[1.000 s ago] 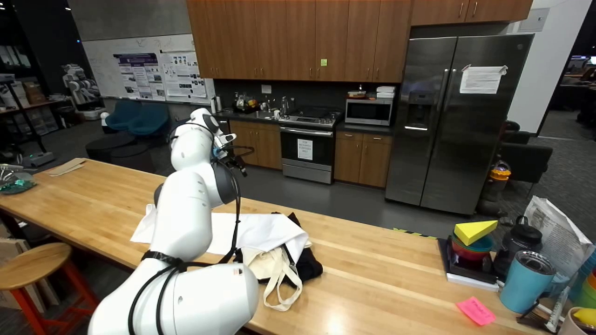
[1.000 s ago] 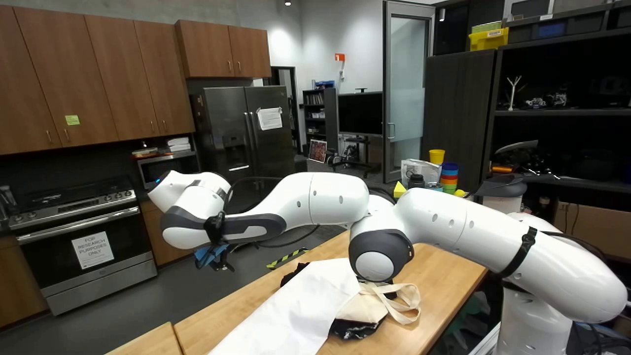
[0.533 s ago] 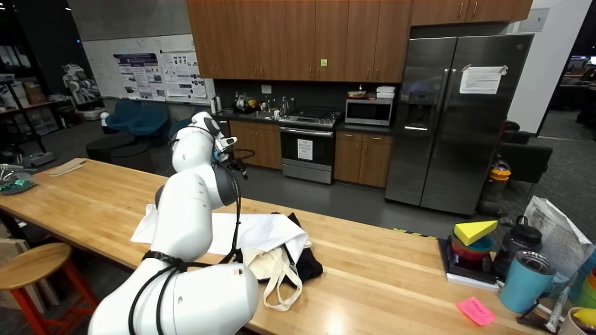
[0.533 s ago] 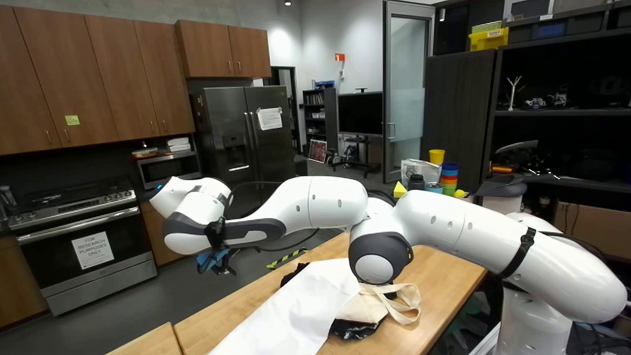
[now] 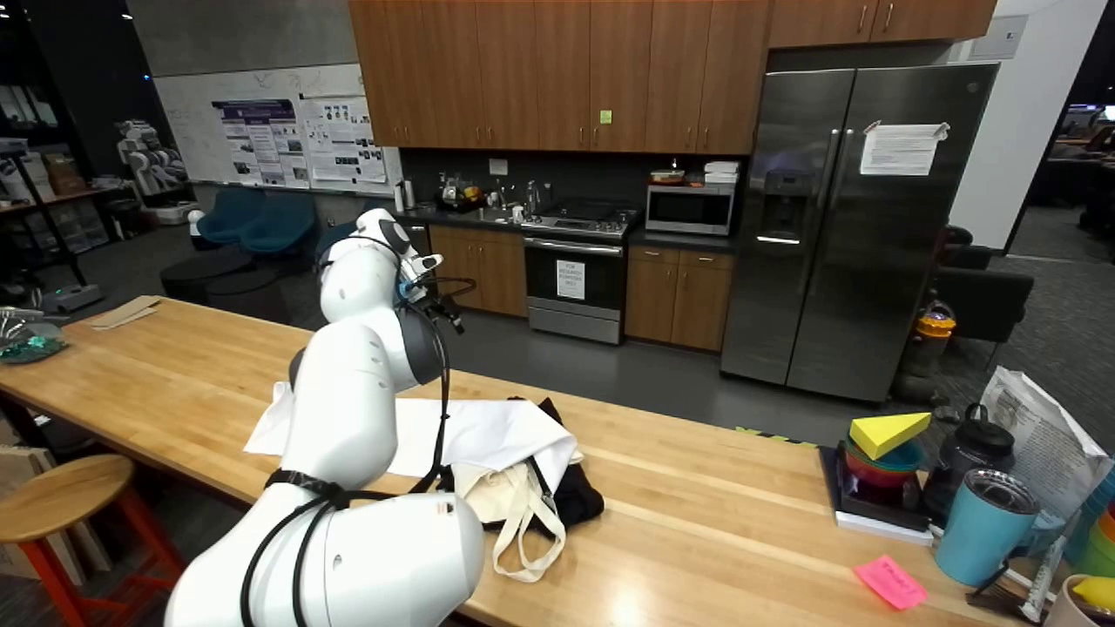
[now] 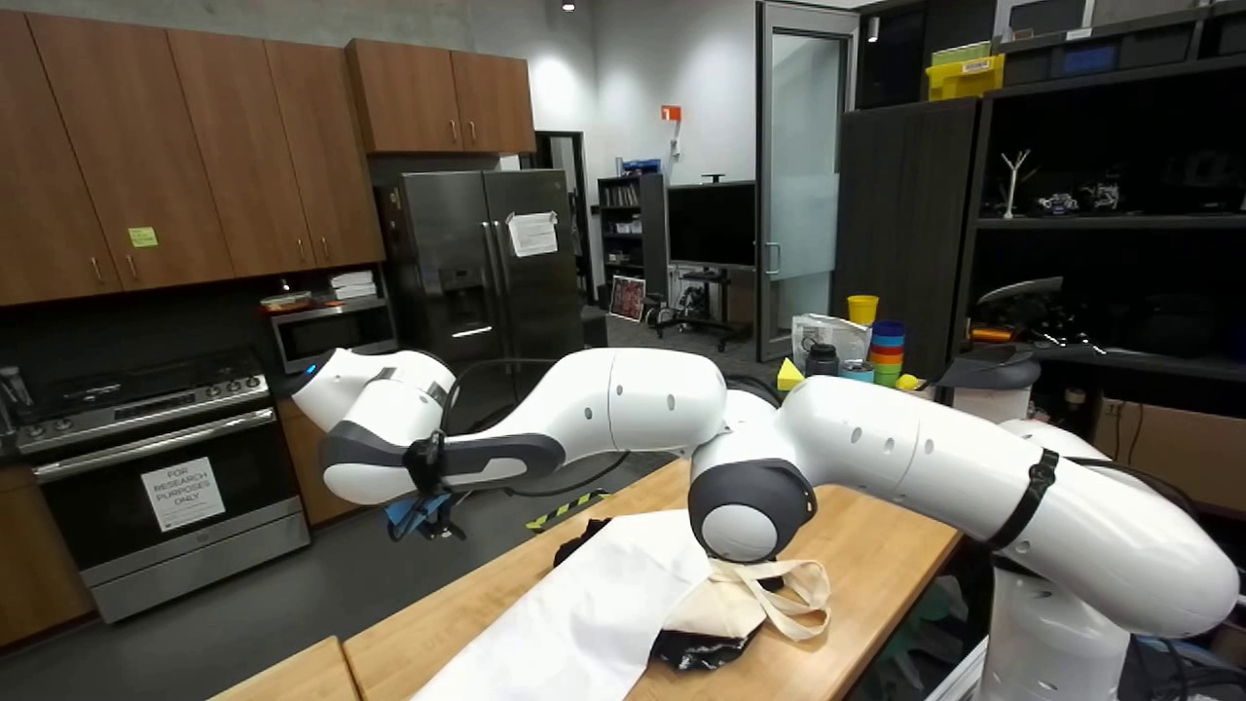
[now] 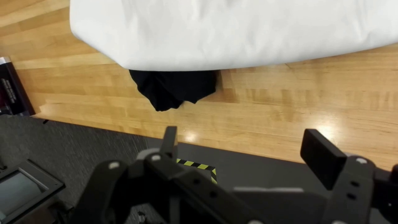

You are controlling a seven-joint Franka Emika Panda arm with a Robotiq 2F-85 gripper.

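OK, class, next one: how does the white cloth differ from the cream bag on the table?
Colour: the white cloth is bright white; the cream bag is yellowish. Pose: the white cloth is spread out long, while the cream bag lies bunched. Parts: the cream bag shows looped straps; the white cloth shows none. Shared: both are limp and lie piled together on the wooden table.

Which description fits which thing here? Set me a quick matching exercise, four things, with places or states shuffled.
1. hand
2. white sheet
3. yellow wedge
4. pink note

A. atop stacked bowls
B. lying partly over black fabric
C. on the table, near the blue tumbler
D. open, holding nothing

Pairs: 1-D, 2-B, 3-A, 4-C
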